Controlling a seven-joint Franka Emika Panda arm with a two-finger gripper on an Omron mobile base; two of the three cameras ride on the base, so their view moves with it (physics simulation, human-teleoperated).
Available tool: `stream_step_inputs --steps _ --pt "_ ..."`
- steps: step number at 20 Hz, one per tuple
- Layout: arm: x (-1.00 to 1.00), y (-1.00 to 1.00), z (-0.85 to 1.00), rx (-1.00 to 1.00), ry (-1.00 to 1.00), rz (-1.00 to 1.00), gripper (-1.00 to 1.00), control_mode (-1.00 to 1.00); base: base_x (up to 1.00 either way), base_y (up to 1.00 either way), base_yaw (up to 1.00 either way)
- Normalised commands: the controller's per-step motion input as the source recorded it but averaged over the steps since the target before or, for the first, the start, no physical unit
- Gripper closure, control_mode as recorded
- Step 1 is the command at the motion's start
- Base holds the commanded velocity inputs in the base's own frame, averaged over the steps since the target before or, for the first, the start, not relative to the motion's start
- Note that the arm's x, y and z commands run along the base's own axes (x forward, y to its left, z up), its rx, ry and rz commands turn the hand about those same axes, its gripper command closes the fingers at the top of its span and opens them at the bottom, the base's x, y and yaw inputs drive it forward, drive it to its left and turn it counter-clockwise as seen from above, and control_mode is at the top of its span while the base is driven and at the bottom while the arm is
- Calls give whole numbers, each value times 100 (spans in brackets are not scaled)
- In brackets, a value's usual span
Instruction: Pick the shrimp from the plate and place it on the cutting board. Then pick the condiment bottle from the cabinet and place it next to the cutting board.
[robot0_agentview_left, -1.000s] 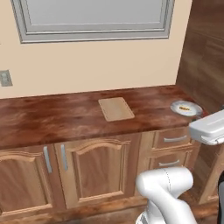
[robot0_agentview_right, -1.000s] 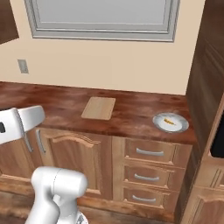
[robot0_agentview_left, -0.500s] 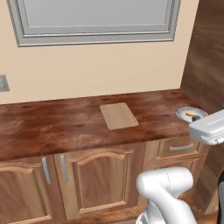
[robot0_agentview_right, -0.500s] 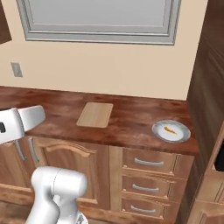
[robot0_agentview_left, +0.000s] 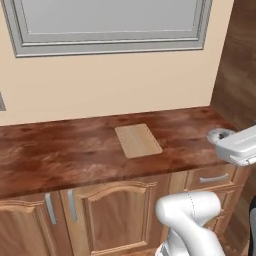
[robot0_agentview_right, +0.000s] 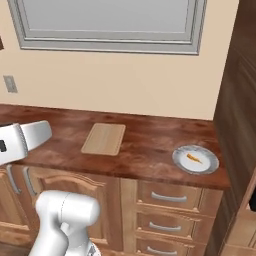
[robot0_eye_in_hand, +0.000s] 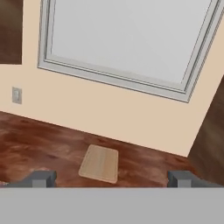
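One wall outlet (robot0_agentview_right: 9, 83) far left, small grey rectangle on the beige wall. One counter (robot0_agentview_right: 145, 145), glossy mottled red-brown wood, running wall to wall under one big grey-framed window (robot0_agentview_right: 107, 22). Below it, arched-panel doors on the left and one stack of three drawers (robot0_agentview_right: 167, 215) with short silver handles on the right.

One board (robot0_agentview_right: 104, 138): flat tan rectangle, rounded corners, lying bare on the counter about mid-span.

One plate (robot0_agentview_right: 195, 159) further right, round, shallow, white centre with grey rim, near the counter's front edge and well apart from the board. It holds one shrimp (robot0_agentview_right: 194, 159), a tiny orange sliver roughly at its centre. In the left base view the arm partly covers the plate (robot0_agentview_left: 220, 134).

Gripper (robot0_eye_in_hand: 112, 178): two dark fingertips spread wide at the bottom of the hand view, nothing between them, board (robot0_eye_in_hand: 100, 163) ahead.

Dark wood panelling fills the far right.
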Motion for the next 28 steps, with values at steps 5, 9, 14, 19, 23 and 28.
stream_step_inputs --steps 5,9,14,19,23,28 --pt "0 0 0 0 0 0 -100 100 48 0 -2" --pt "0 0 0 0 0 0 -100 100 50 0 -2" --pt "0 0 0 0 0 0 -100 100 50 0 -1" --pt "0 0 0 0 0 0 -100 100 45 0 0" --pt "0 0 0 0 0 0 -100 100 29 0 0" --pt "10 0 0 0 0 0 -100 -100 0 0 0"
